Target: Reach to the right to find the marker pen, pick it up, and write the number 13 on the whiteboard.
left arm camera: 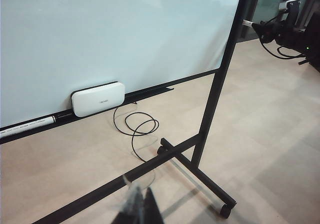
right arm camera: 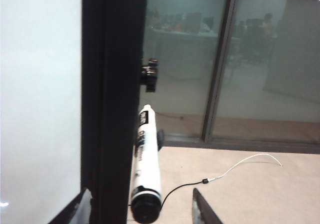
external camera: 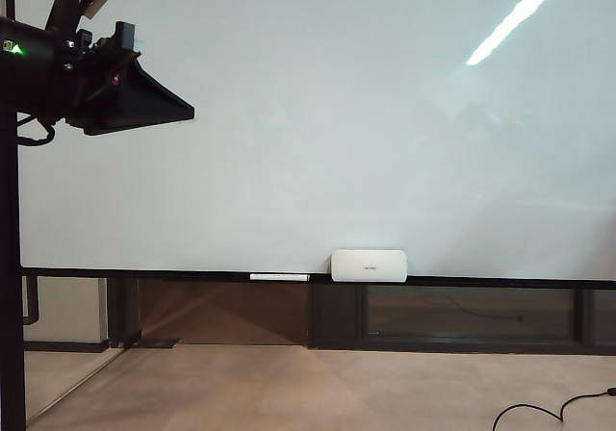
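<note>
The exterior view faces the whiteboard [external camera: 318, 114] squarely from afar. The left wrist view looks obliquely along it, sharing the white rounded box [left arm camera: 98, 98]. The right wrist view sits close by what seems its frame post [right arm camera: 112, 104].

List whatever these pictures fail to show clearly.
Left gripper: left wrist view, blurred and cut by the picture edge; open or shut unclear.
Marker pen: right wrist view, print blurred; what holds it is unclear, between the fingers of the open right gripper.
White box: exterior view, label too small.

Box [external camera: 369, 265] on whiteboard [external camera: 318, 123] ledge, stick [external camera: 279, 277] just left.
</note>
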